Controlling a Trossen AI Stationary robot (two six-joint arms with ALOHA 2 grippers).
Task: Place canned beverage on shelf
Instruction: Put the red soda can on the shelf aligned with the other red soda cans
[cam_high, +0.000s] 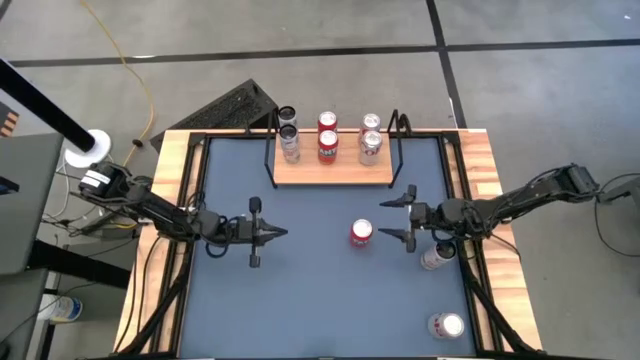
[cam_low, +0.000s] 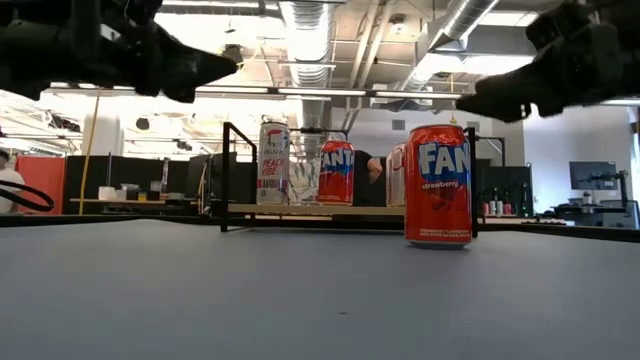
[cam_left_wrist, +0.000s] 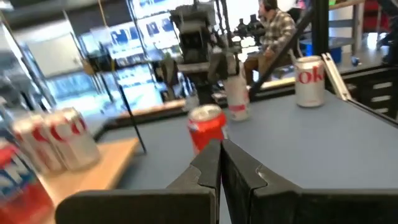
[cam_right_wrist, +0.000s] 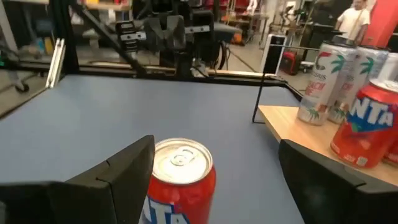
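Observation:
A red Fanta strawberry can (cam_high: 361, 233) stands upright on the blue table, right of centre; it also shows in the low view (cam_low: 437, 185). The shelf (cam_high: 330, 172), a light-wood board on a black wire frame, stands at the far middle and carries several upright cans, silver ones (cam_high: 289, 145) and red ones (cam_high: 327, 147). My right gripper (cam_high: 393, 218) is open, just right of the red can and higher than its top. In the right wrist view its fingers (cam_right_wrist: 127, 168) stand on either side of the can (cam_right_wrist: 180, 180), apart from it. My left gripper (cam_high: 280, 233) is shut and empty, left of the can, pointing at it.
A silver can (cam_high: 437, 257) stands under my right arm by the right rim, and another (cam_high: 446, 325) sits near the front right corner. The light-wood table rim (cam_high: 180, 200) frames the blue surface. A person (cam_left_wrist: 273, 25) sits in the room beyond.

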